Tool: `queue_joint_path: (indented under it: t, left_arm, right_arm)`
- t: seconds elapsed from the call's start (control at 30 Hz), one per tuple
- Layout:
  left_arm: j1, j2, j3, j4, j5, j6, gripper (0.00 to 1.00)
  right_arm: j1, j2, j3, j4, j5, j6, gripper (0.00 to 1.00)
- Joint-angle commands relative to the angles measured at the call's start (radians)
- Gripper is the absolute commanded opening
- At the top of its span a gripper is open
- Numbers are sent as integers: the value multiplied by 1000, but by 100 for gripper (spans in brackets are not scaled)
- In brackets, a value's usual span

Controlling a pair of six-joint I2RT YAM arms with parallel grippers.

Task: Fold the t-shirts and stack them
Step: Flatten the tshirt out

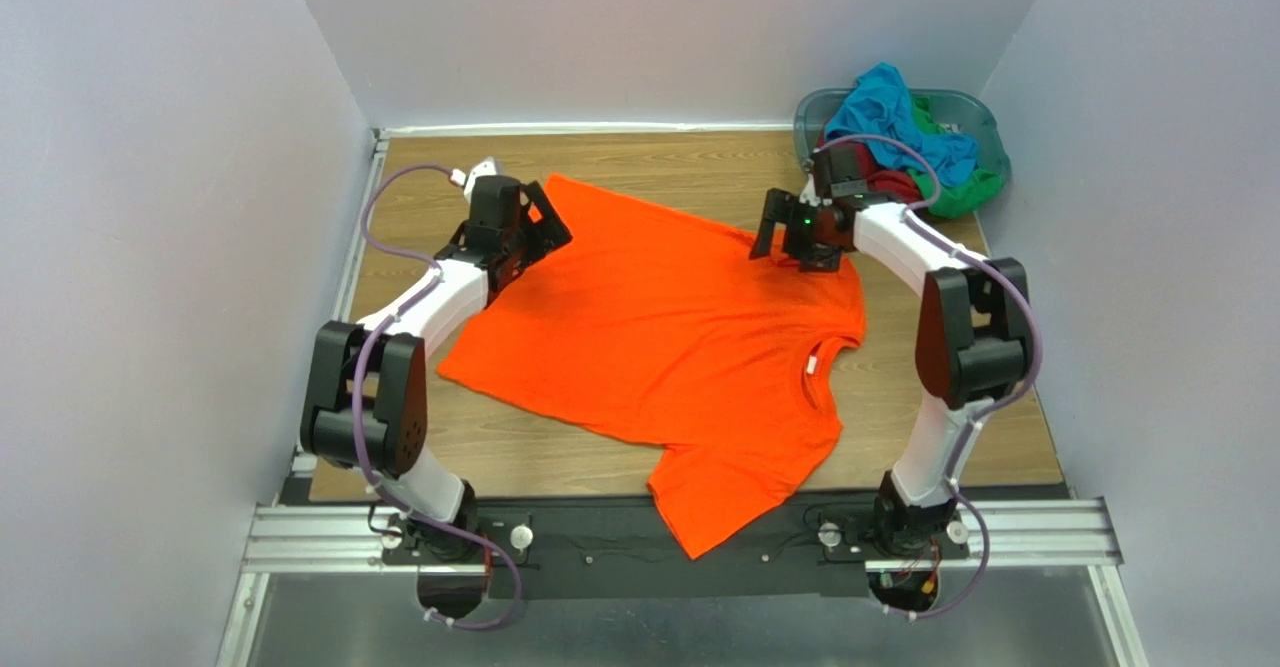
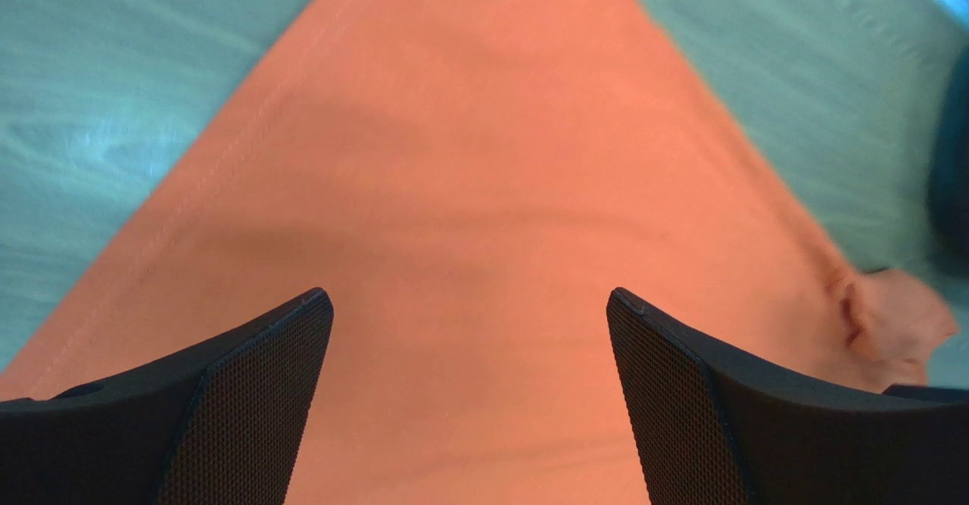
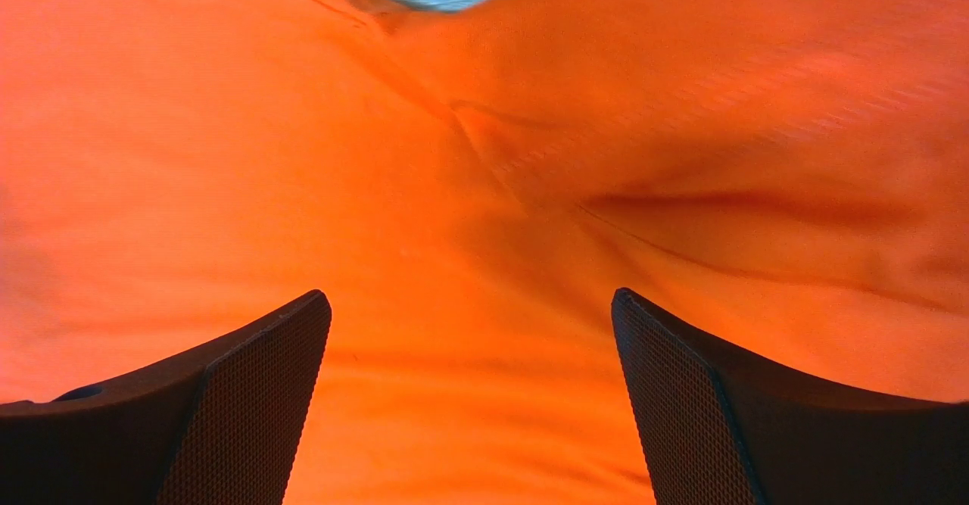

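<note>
The bright orange t-shirt point(image 1: 676, 337) lies spread flat on the wooden table, collar at the right, one sleeve hanging over the near edge. My left gripper point(image 1: 538, 228) is open above the shirt's far-left corner; cloth point(image 2: 466, 187) fills the view between its fingers point(image 2: 256, 391). My right gripper point(image 1: 781, 229) is open above the far-right sleeve; creased orange cloth point(image 3: 478, 187) lies under its fingers point(image 3: 694, 391). The turquoise point(image 1: 887, 105), dark red point(image 1: 899, 183) and green point(image 1: 969, 187) t-shirts are heaped in the basket.
The grey-blue plastic basket point(image 1: 980, 115) stands at the far right corner. White walls close in the table on three sides. Bare wooden table point(image 1: 451, 450) shows at the near left, and a metal rail point(image 1: 301, 535) runs along the near edge.
</note>
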State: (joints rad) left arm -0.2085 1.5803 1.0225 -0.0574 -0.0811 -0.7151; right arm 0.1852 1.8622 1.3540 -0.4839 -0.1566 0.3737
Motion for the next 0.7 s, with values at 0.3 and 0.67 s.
queue_joint_path:
  t: [0.3, 0.67]
  left_arm:
    - [-3, 70, -131, 24, 20, 19, 98]
    - [-3, 106, -151, -7, -40, 25, 98]
  right_arm:
    - [14, 166, 91, 65, 40, 59, 90]
    - [14, 236, 181, 71, 114, 80, 54]
